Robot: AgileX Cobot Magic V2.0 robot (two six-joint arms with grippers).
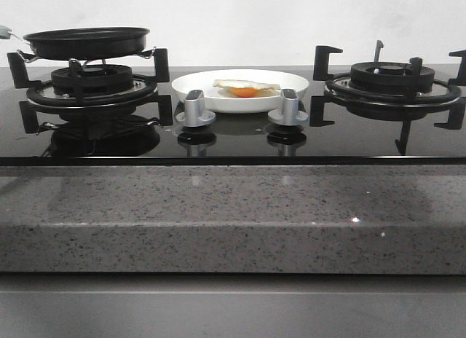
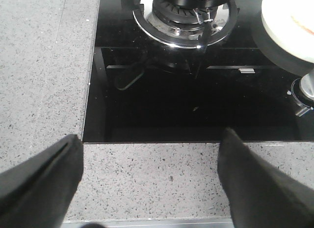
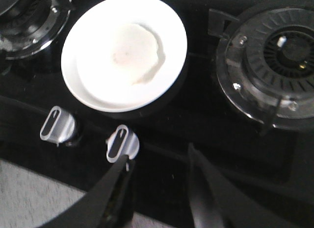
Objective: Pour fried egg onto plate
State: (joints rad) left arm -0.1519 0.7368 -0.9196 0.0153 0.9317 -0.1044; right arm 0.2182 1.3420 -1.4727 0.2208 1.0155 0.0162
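Observation:
The fried egg (image 1: 245, 87), white with an orange yolk, lies in the white plate (image 1: 295, 81) at the middle back of the black hob. In the right wrist view the egg (image 3: 135, 53) lies in the plate (image 3: 81, 88) seen from above. The black frying pan (image 1: 87, 43) sits slightly tilted on the left burner (image 1: 91, 83); it looks empty. Neither gripper shows in the front view. My left gripper (image 2: 151, 135) is open and empty over the granite counter's front edge. My right gripper (image 3: 160, 155) is open and empty above the hob, beside the right knob (image 3: 121, 143).
Two silver knobs (image 1: 195, 108) (image 1: 287, 105) stand in front of the plate. The right burner (image 1: 393, 79) has nothing on it. The speckled granite counter (image 1: 218, 207) runs along the hob's front. The plate's edge (image 2: 284, 36) shows in the left wrist view.

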